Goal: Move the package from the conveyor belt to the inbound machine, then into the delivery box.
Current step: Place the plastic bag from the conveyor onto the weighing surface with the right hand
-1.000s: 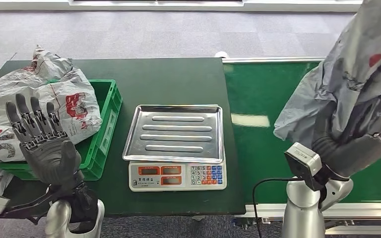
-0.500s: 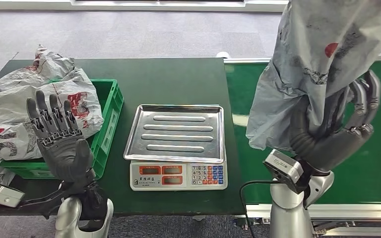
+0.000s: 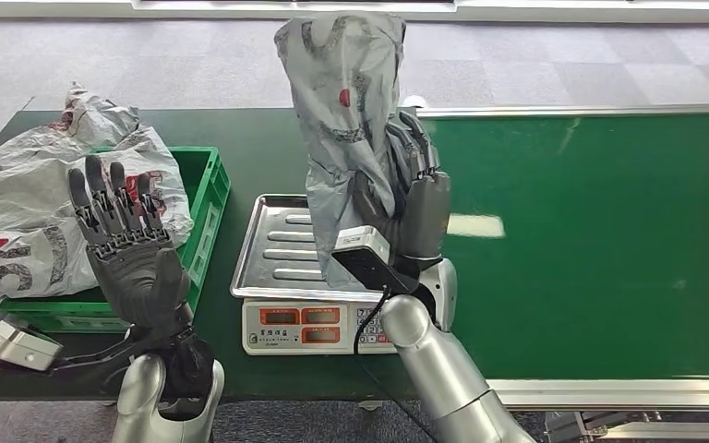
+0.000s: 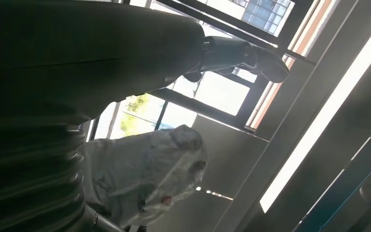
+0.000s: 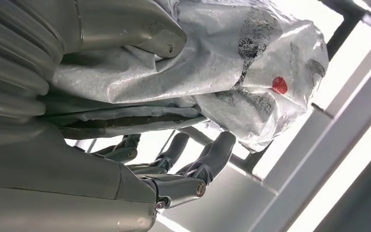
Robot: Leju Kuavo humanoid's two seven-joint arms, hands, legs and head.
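Observation:
My right hand (image 3: 413,205) grips a crumpled grey plastic package (image 3: 343,111) with a red mark and holds it upright just above the steel tray (image 3: 277,258) of the inbound machine, a weighing scale (image 3: 328,326). Whether the package's lower end touches the tray is hidden. In the right wrist view the thumb (image 5: 125,29) presses the package (image 5: 207,72) while the fingers (image 5: 188,164) curl under it. My left hand (image 3: 127,249) is raised beside the green delivery box (image 3: 201,221), fingers spread, holding nothing. The left wrist view shows the package (image 4: 140,174) from afar.
Several grey packages (image 3: 46,203) are heaped in and over the green box at the left. The green conveyor belt (image 3: 600,240) runs along the right, bare. The scale stands on a dark green table (image 3: 268,148), between box and belt.
My right arm swung left from above the conveyor belt to above the scale tray, carrying the package. My left hand rose slightly and shifted right, still spread.

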